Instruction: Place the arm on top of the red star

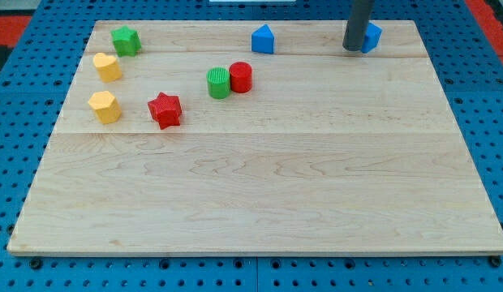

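The red star (164, 109) sat on the left part of the wooden board (260, 203), a little above the middle line, and nothing was touching it. Just to its left, apart from it, lay a yellow block (104, 106), and a second yellow block (107, 66) sat above that one, closer to the board's left edge. Further up, near the top left corner, there was a green star (126, 40).

Off to the star's right and slightly higher, a green cylinder (218, 83) and a red cylinder (240, 77) stood side by side, touching or very nearly so, the red one on the right.

Along the top edge, a blue block (263, 39) with a pointed top sat near the centre. Well over to the view's right, another blue block (371, 36) peeked out from behind the dark rod, its shape partly hidden.

And my tip (352, 48) was right there, at the top right of the board, just beside that half-hidden blue block on its left, possibly touching it; I could not tell for sure. It was well apart from the red star, with the two cylinders and the pointed blue block lying between them. The arm ended in a plain rod, so there was no hand to spread or pinch, and it held nothing.

The board rested on a blue pegboard surface (16, 162).
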